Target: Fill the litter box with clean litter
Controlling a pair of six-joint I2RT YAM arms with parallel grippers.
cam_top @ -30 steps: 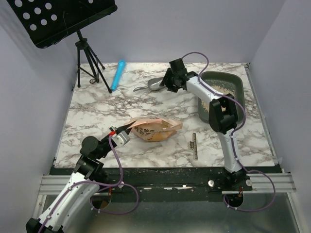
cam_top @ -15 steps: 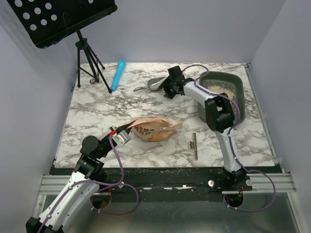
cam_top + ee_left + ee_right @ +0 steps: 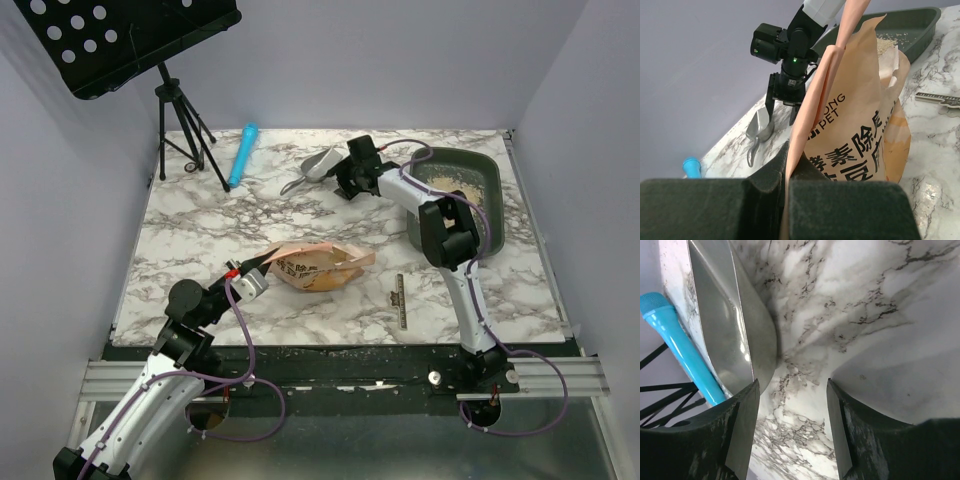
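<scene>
The dark grey-green litter box (image 3: 492, 168) sits at the back right, with a thin layer of pale clean litter (image 3: 455, 184) in it; the left wrist view shows the litter box (image 3: 912, 22) and the clean litter (image 3: 883, 45) too. An orange printed bag (image 3: 318, 264) lies mid-table. My left gripper (image 3: 262, 264) is shut on the bag's (image 3: 860, 135) folded edge, the jaws (image 3: 788, 160) pinching it. My right gripper (image 3: 342, 183) hangs open just above the table, left of the box. A silver scoop (image 3: 730, 325) lies against its left finger, not between the jaws (image 3: 792, 390).
A blue stick-like tool (image 3: 242, 155) lies left of the scoop (image 3: 318, 164), beside a black tripod stand (image 3: 185, 135) at the back left. A dark ruler (image 3: 401, 302) lies right of the bag. Loose grains dot the table's front edge.
My right gripper has come down and toward the front, up against the scoop, whose bowl has tipped and shifted toward the back. The left arm and the bag have stayed put.
</scene>
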